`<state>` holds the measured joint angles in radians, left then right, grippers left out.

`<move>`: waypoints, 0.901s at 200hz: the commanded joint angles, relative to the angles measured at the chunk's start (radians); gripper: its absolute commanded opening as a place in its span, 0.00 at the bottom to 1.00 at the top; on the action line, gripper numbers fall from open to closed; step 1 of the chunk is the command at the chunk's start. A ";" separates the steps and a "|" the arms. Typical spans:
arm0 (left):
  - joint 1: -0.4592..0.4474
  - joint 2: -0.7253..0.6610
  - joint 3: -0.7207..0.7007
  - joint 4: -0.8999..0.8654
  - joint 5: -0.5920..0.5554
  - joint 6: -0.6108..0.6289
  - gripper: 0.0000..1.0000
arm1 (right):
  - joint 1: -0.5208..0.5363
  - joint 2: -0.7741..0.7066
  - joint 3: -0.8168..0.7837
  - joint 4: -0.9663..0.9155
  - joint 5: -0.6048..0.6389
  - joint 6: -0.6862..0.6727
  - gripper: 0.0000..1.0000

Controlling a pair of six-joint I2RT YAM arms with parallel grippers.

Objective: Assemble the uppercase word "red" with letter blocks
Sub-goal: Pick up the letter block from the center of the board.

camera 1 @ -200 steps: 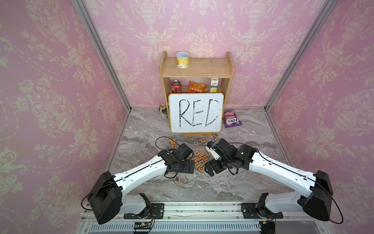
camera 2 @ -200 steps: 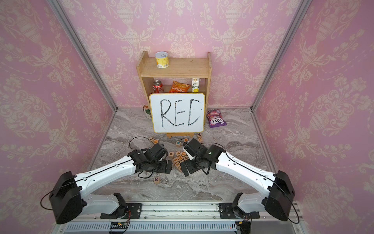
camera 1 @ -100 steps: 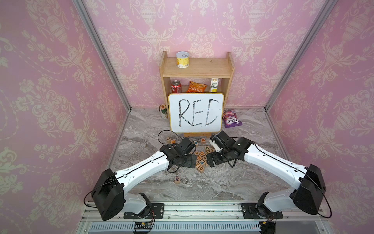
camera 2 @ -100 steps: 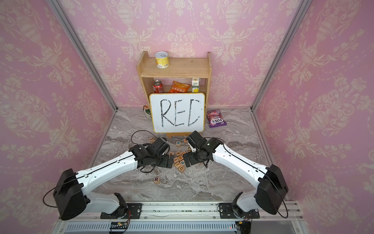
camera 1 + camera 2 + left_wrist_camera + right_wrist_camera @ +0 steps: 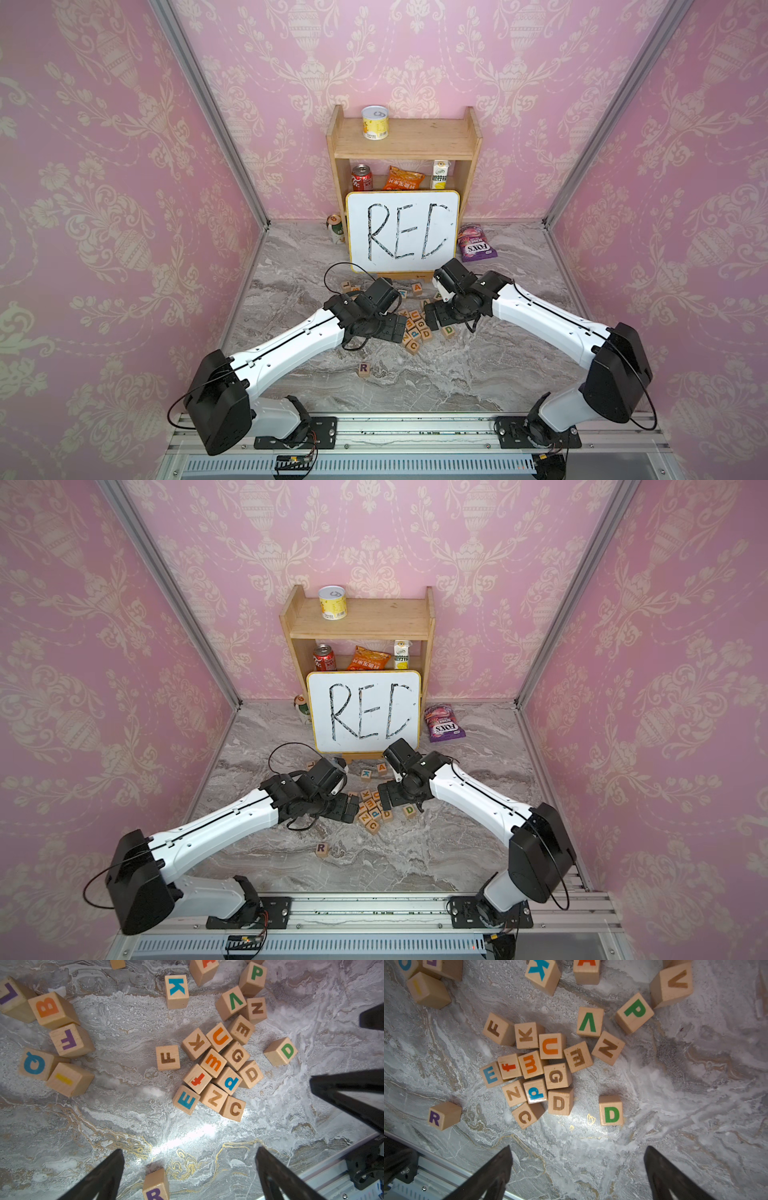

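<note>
Letter blocks for your word all lie loose on the marble tabletop (image 5: 478,374), none of them lined up. The R block (image 5: 364,368), purple letter up, stands alone toward the robot's side of the table, well apart from the cluster (image 5: 415,328) of other blocks. The green D block (image 5: 448,331) sits by itself just off the cluster on the right arm's side, touching nothing. The E block (image 5: 186,1100) shows a blue letter rather than a green one; you can see it at the cluster's edge, pressed against the red f block (image 5: 197,1078), with the brown Z block (image 5: 214,1097) just beside it. The brown D block (image 5: 560,1102) is a different cube, packed into the cluster next to a blue p.

Your left gripper (image 5: 190,1150) hangs above the table with its jaws spread wide and nothing between them; in both top views it covers the cluster's edge on its own side. Your right gripper (image 5: 578,1147) is likewise spread wide and empty, poised over the opposite side of the cluster, near the green D block. Behind the cluster, a whiteboard (image 5: 403,232) with RED handwritten in black leans against a wooden shelf (image 5: 405,139).
</note>
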<state>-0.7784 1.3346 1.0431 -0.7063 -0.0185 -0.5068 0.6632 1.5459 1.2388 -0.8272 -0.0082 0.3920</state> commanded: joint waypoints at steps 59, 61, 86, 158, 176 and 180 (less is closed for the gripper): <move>0.063 -0.044 0.043 0.007 0.063 0.061 0.99 | -0.019 0.086 0.114 -0.015 -0.034 -0.027 0.99; 0.063 -0.045 0.041 0.005 0.064 0.061 0.99 | -0.019 0.088 0.116 -0.014 -0.035 -0.027 0.99; 0.087 -0.057 0.040 -0.002 0.079 0.066 0.99 | -0.019 0.116 0.141 -0.013 -0.051 -0.023 0.99; 0.152 -0.109 0.035 -0.055 0.102 0.091 0.99 | -0.001 0.197 0.207 0.008 -0.090 0.006 0.98; 0.158 -0.140 0.024 -0.074 0.101 0.088 0.99 | 0.023 0.217 0.221 0.011 -0.092 0.011 0.98; 0.159 -0.148 0.021 -0.078 0.101 0.088 0.99 | 0.026 0.220 0.225 0.012 -0.092 0.013 0.98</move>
<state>-0.6300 1.2388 1.0595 -0.7300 0.0631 -0.4454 0.6590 1.7405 1.4273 -0.8188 -0.0826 0.3901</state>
